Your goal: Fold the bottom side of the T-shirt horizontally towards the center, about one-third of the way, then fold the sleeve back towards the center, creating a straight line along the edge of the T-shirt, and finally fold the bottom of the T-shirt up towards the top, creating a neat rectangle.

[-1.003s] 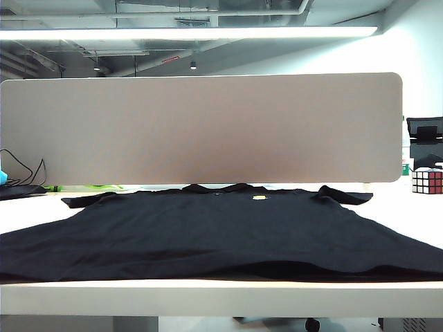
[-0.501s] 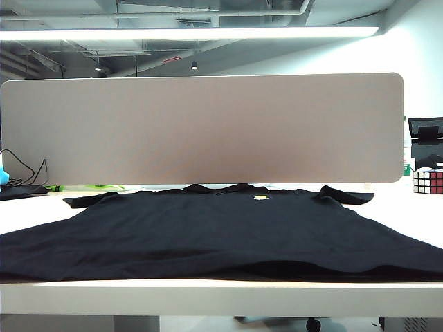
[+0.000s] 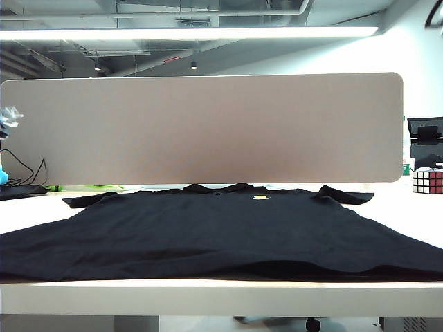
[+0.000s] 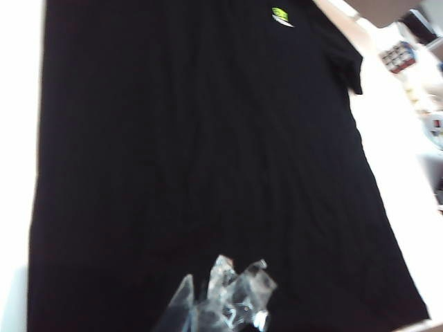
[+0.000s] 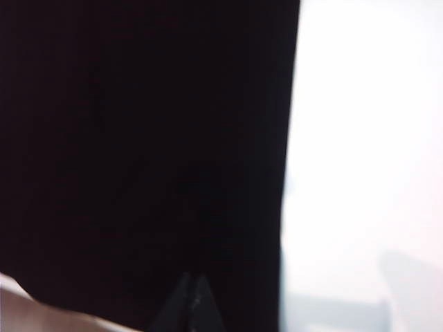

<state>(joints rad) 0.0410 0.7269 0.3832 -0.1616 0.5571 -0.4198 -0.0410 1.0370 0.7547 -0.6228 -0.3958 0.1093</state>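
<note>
The black T-shirt point(image 3: 214, 232) lies spread flat on the white desk point(image 3: 221, 297), collar toward the beige divider panel point(image 3: 201, 128), the bottom of the T-shirt point(image 3: 221, 275) along the near desk edge. The left claw point(image 4: 225, 294), its clear fingers pressed together and empty, hangs above the shirt's body, well apart from the small yellow-green chest logo point(image 4: 280, 15), whose writing is too small to read. The right claw point(image 5: 192, 294), also closed and empty, hovers over cloth near the shirt's side edge. A Rubik's cube point(image 3: 427, 181) sits far right.
</note>
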